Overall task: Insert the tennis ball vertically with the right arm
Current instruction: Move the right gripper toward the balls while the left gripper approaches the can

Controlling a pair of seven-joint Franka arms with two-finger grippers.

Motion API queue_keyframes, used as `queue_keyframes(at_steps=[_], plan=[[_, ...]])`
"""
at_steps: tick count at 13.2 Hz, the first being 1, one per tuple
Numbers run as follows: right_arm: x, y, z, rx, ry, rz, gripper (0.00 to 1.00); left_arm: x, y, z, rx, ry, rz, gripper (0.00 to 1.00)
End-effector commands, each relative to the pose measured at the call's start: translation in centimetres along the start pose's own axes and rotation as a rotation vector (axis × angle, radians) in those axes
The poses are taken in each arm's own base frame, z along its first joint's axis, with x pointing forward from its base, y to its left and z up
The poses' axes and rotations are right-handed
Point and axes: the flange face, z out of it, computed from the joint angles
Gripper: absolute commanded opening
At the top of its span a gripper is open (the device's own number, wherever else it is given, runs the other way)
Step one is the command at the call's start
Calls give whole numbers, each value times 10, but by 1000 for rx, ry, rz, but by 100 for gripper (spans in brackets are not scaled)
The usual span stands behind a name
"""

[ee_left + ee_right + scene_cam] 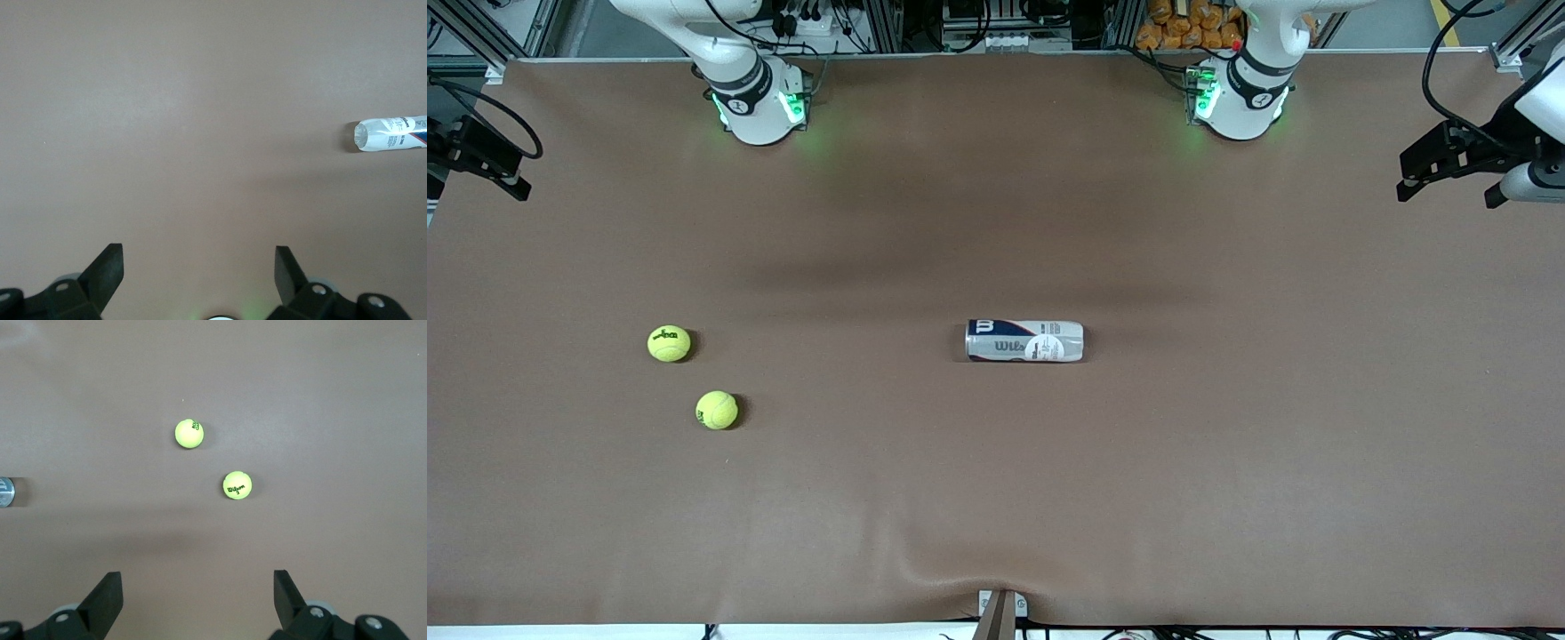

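Two tennis balls (669,343) (717,410) sit mid-left of the front view, the can (1024,340) lies center, and the left gripper (199,267) and right gripper (198,587) hang wide apart, empty.

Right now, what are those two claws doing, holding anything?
Left gripper: open, empty, over bare table.
Right gripper: open, empty, over the table beside two tennis balls.

Can: clear plastic tennis-ball can (1024,341), on its side, frame centre on brown table (1227,462).
Balls: two yellow felt tennis balls, left-centre; first ball (669,343) upper, second ball (717,410) lower, apart.
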Motion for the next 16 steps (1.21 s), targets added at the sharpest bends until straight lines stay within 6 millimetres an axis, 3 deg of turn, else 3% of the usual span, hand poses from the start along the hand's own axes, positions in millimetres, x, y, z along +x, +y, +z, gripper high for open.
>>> queue_keyframes(at_steps=[1,5,12,16], plan=[[-1,1,-5,17,-2,16,100,0,-2,-7,16,-3,3,100],[-1,1,-6,17,0,16,100,0,-6,-9,16,0,-1,100],[0,0,-4,18,-3,14,100,1,5,-7,10,-3,19,100],[12,-3,15,20,-38,6,100,2,16,-4,10,-9,49,100]])
